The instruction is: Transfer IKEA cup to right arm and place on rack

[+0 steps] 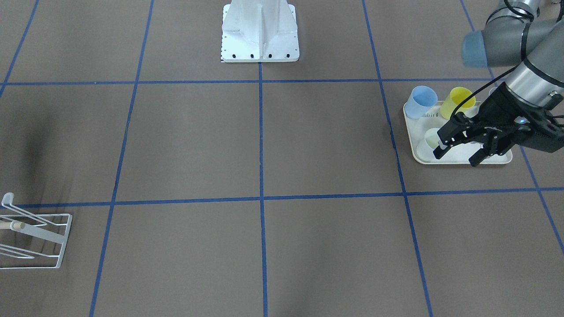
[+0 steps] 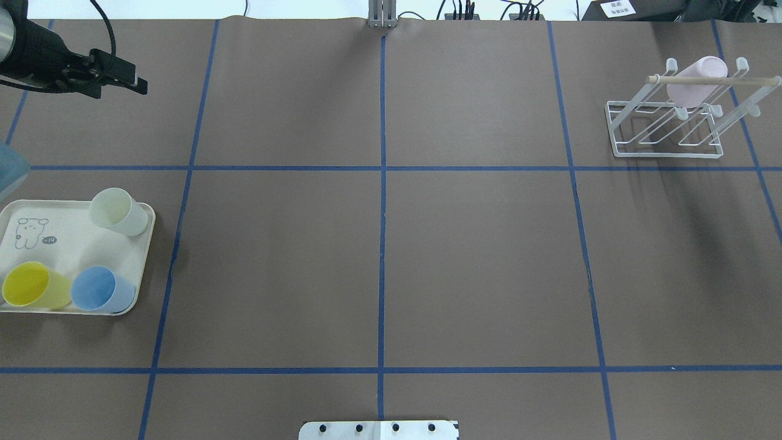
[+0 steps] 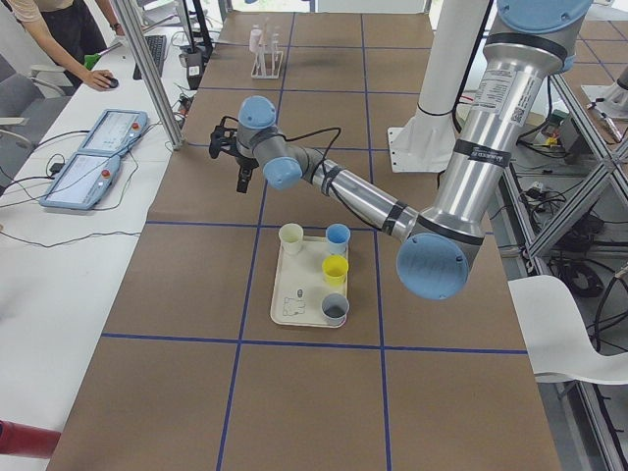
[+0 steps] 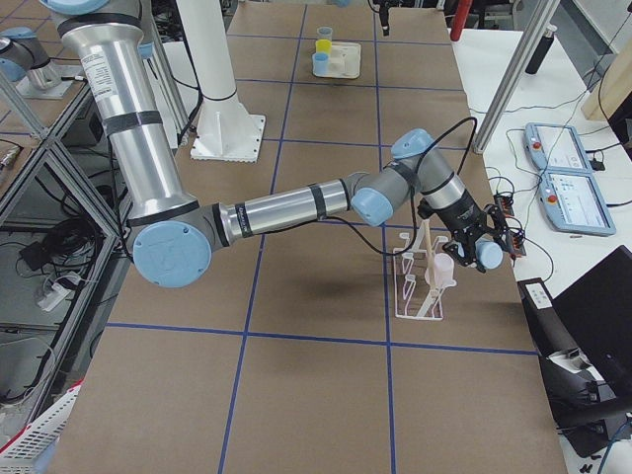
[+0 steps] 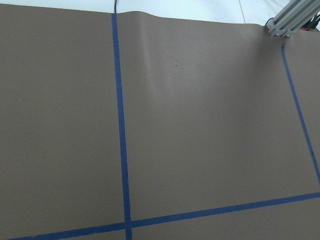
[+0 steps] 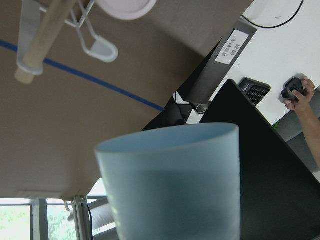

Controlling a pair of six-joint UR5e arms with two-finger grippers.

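The pale-blue IKEA cup (image 6: pixel 170 185), judged light, stiff, smooth-walled and best gripped across its side below the rim, was seen at the right claw (image 4: pixel 472 247) near the rack (image 2: pixel 666 119), that claw being closed on the cup, while the left claw (image 1: pixel 458 155) was seen wide open and empty above the bench (image 1: pixel 308 145).

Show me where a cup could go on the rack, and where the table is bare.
The table is bare across its whole middle, between the tray and the rack. On the rack, the prongs either side of the pink cup look free. The tray is crowded with cups; only its printed corner is bare.
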